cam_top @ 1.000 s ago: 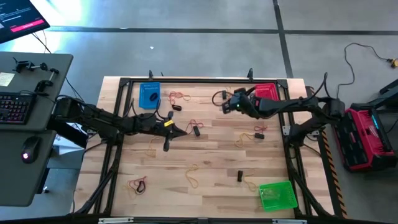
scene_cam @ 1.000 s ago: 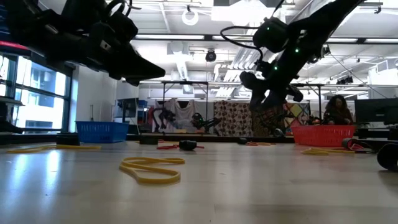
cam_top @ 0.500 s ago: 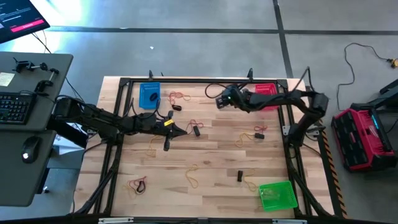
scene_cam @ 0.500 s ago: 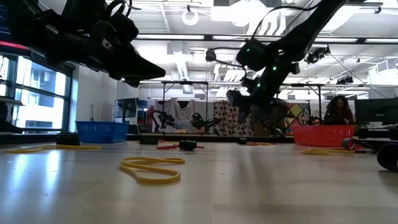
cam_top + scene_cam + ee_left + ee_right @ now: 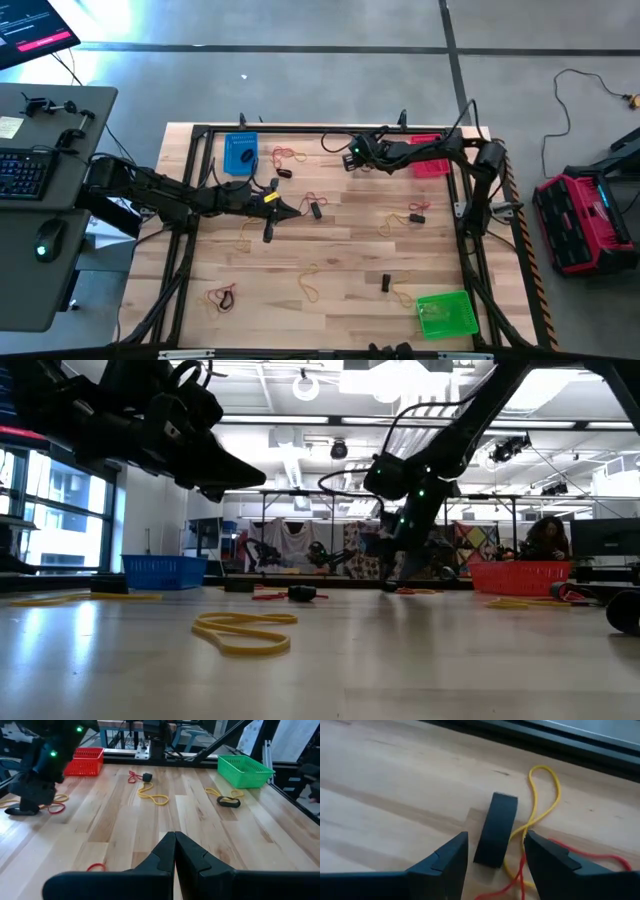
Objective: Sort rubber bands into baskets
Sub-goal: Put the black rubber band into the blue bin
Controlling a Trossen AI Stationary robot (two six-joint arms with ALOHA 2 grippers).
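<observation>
My right gripper is low over the table's far side, left of the red basket, and stands open. In its wrist view the fingers stand on either side of a black rubber band, which lies flat on the wood. A yellow band and a red band lie tangled beside it. My left gripper hangs shut and empty above the table's middle left. The blue basket is at the far left and the green basket at the near right.
Loose bands lie scattered: a red one by the blue basket, a red and black pair, yellow ones toward the near side, and a black one. A black frame rail runs along the far edge, just behind my right gripper.
My right gripper has swung from beside the red basket toward the table's left and its far edge. It has sunk from well above the table to just over the wood and now tips more steeply downward.
</observation>
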